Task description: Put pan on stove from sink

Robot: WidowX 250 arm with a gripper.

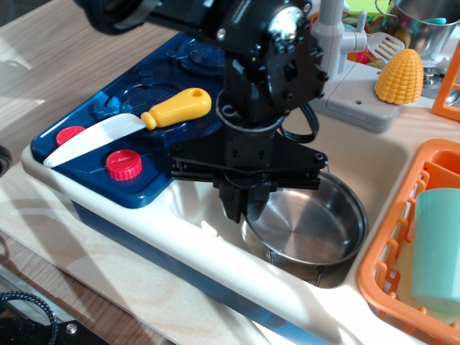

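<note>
The shiny steel pan (310,219) is in the cream sink (377,159), with its left side tipped up a little. My gripper (244,208) hangs over the pan's left rim with its fingers pressed together on that rim. The dark blue stove (154,169) with two red knobs lies to the left of the sink. A toy knife (133,123) with a yellow handle and white blade lies across the front burner.
An orange dish rack (394,251) with a teal cup (438,248) borders the sink on the right. A grey faucet (332,39), a yellow corn cob (400,77) and a taller steel pot (425,21) stand behind the sink.
</note>
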